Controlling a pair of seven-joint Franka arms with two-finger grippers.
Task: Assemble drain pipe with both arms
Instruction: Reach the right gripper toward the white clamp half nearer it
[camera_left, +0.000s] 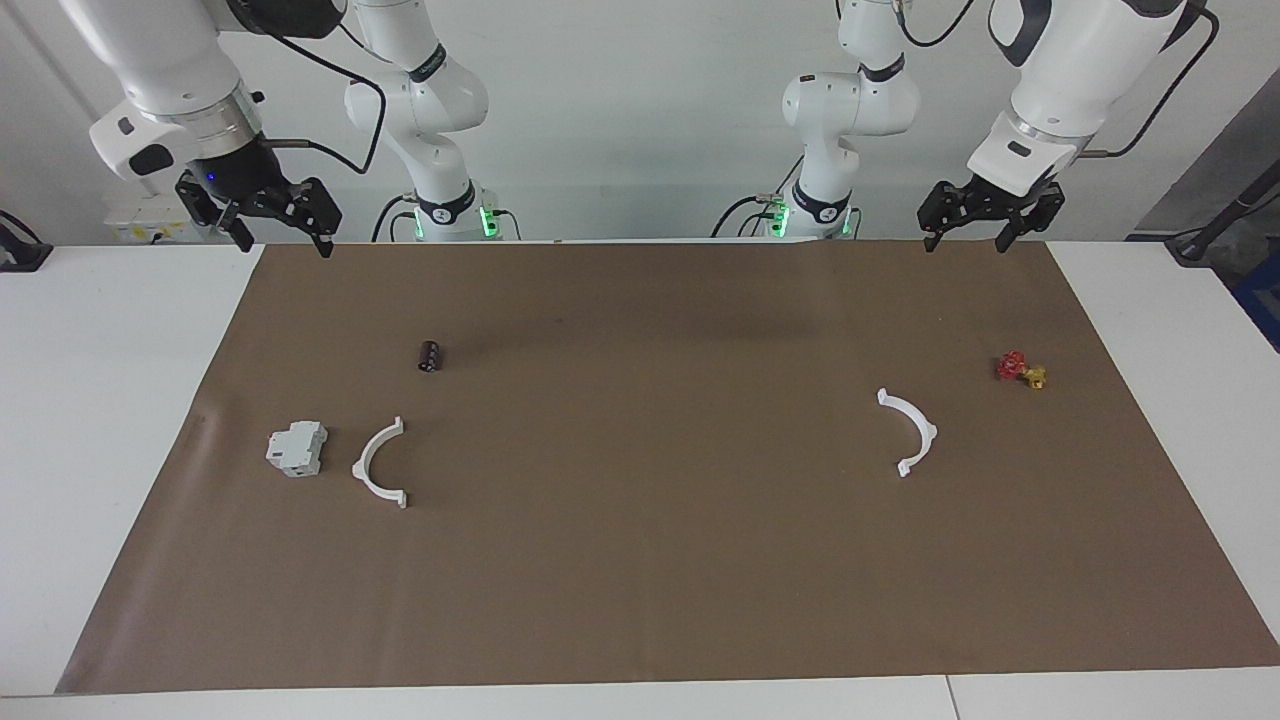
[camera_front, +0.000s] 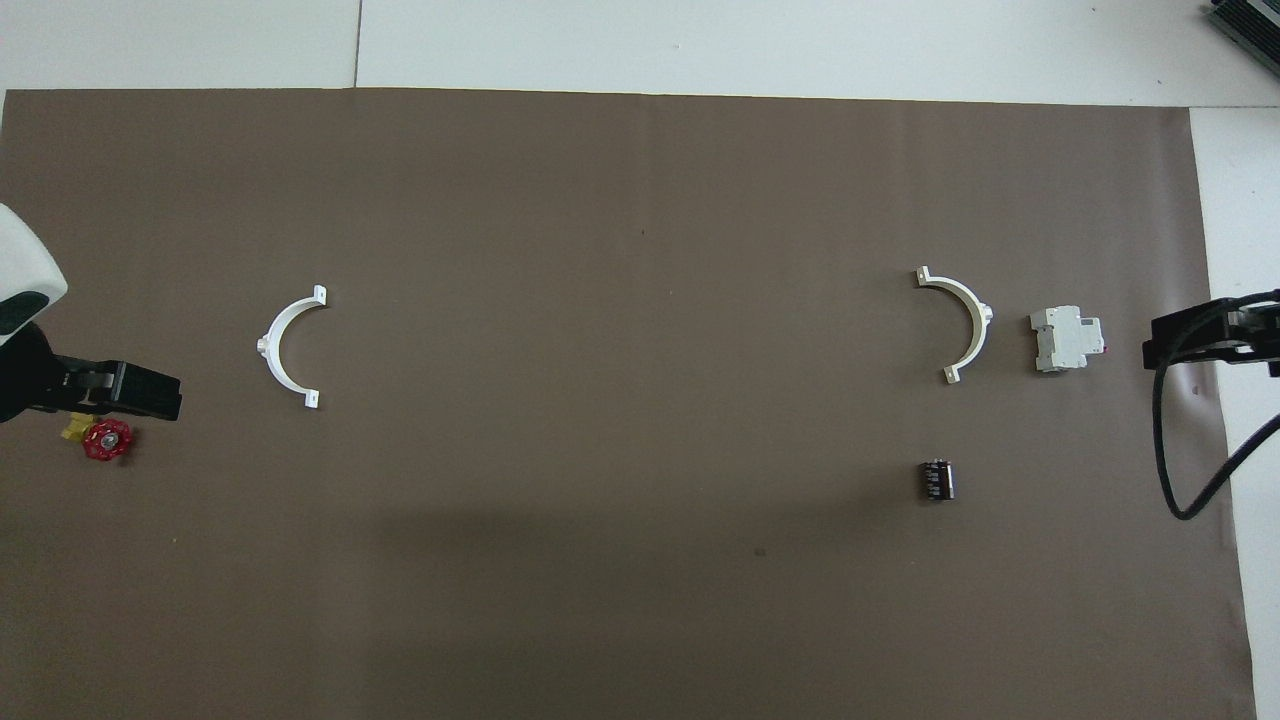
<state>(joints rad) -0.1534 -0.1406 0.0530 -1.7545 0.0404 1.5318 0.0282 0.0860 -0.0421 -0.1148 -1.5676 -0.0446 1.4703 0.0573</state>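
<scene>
The drain pipe lies as two separate white half-rings flat on the brown mat (camera_left: 640, 600). One half-ring (camera_left: 378, 465) is toward the right arm's end, and it also shows in the overhead view (camera_front: 962, 325). The other half-ring (camera_left: 912, 432) is toward the left arm's end, also in the overhead view (camera_front: 283, 345). Their open sides face each other, far apart. My right gripper (camera_left: 284, 245) hangs open and empty, raised near the mat's side edge by its own base. My left gripper (camera_left: 964, 245) hangs open and empty near the mat's side edge at its end.
A grey-white boxy block (camera_left: 297, 448) sits beside the half-ring at the right arm's end. A small dark cylinder (camera_left: 430, 356) lies nearer to the robots than that half-ring. A red-and-gold valve piece (camera_left: 1020, 370) lies near the mat's edge at the left arm's end.
</scene>
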